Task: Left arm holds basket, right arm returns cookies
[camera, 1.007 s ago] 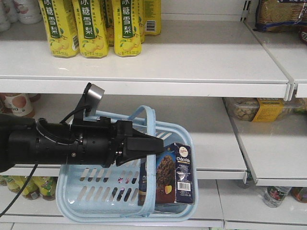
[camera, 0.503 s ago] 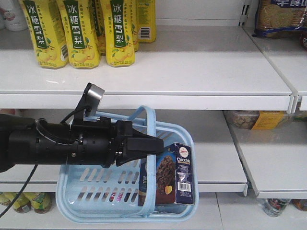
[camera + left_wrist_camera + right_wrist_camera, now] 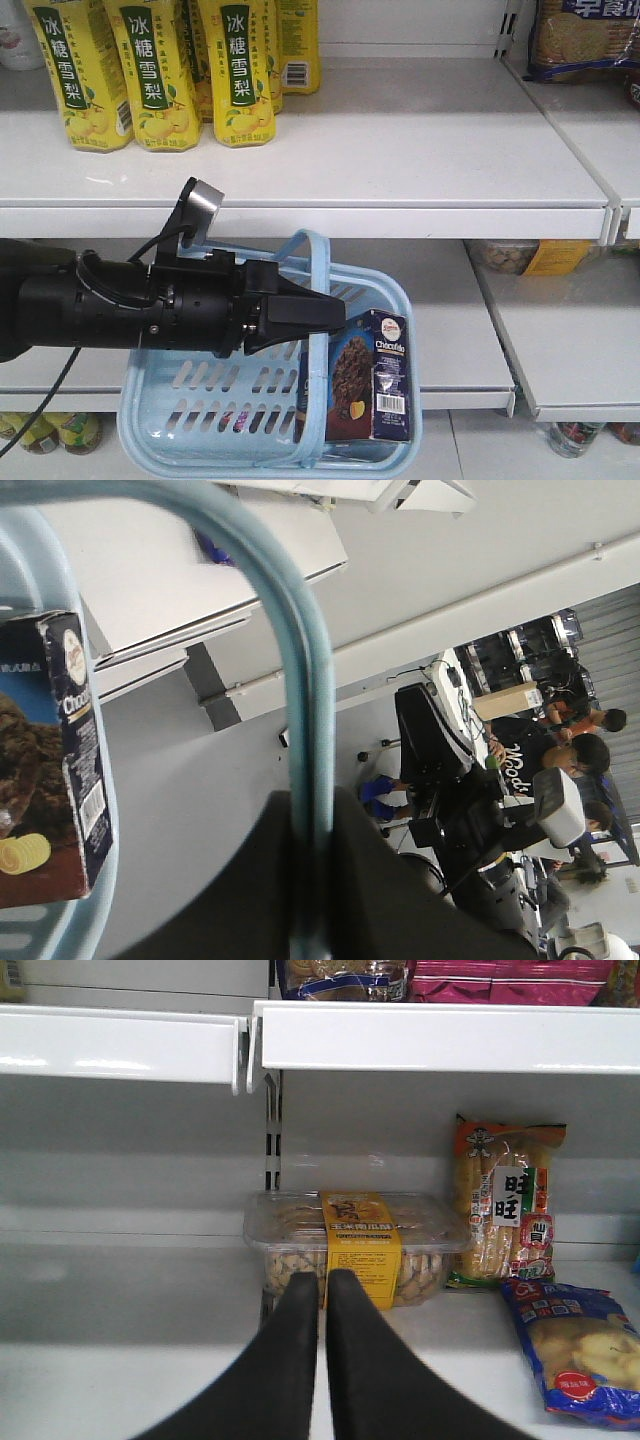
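The light blue basket (image 3: 200, 425) hangs in front of the shelves. My left gripper (image 3: 335, 315) is shut on one of its hoop handles (image 3: 305, 670), and the black jaws pinch the blue bar from both sides. The cookies (image 3: 365, 390), a dark box with a chocolate cookie picture and a barcode, stand upright in the basket's right end. The cookies (image 3: 50, 770) also show at the left edge of the left wrist view. My right gripper (image 3: 322, 1280) is shut and holds nothing. It faces a shelf and is out of the front view.
Yellow bottles (image 3: 150, 70) stand at the left of the white upper shelf (image 3: 420, 140), and a biscuit bag (image 3: 585, 35) lies at the top right. Ahead of my right gripper sit a clear snack tub (image 3: 355, 1245), an orange packet (image 3: 505, 1210) and a blue bag (image 3: 575, 1355).
The front view has shifted: the bottles and shelves have drifted left and down. The basket and my left arm sit slightly lower in the frame, and the grip on the handle is unchanged.
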`<state>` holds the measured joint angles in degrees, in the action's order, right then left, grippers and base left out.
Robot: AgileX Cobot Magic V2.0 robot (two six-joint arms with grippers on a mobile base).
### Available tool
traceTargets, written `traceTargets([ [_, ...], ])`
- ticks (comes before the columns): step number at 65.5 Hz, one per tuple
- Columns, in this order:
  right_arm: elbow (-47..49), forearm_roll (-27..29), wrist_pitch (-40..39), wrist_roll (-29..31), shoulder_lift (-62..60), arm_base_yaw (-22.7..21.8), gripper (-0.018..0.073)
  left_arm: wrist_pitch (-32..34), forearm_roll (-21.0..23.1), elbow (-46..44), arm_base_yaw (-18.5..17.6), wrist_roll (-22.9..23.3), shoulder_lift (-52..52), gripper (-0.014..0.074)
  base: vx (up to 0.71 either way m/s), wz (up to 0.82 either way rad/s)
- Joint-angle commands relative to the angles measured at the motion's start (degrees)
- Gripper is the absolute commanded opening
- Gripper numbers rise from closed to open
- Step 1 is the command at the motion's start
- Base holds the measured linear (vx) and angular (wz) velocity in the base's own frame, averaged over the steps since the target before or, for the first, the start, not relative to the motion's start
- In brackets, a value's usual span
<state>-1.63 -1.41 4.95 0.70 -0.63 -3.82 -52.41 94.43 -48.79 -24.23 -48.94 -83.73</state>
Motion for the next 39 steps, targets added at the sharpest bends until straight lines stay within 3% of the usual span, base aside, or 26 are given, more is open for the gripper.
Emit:
traceTargets([
  [1, -1.0, -0.19, -4.15, 0.34, -0.75, -0.12, -0.0009, -2.02, 7.54, -1.56, -0.19, -0.81, 2.41, -0.0003, 0.0, 0.01],
  [39, -1.0, -0.19, -4.15, 0.34, -0.75, -0.12, -0.0009, -1.94, 7.54, -1.56, -0.19, -0.81, 2.41, -0.0003, 0.0, 0.0],
])
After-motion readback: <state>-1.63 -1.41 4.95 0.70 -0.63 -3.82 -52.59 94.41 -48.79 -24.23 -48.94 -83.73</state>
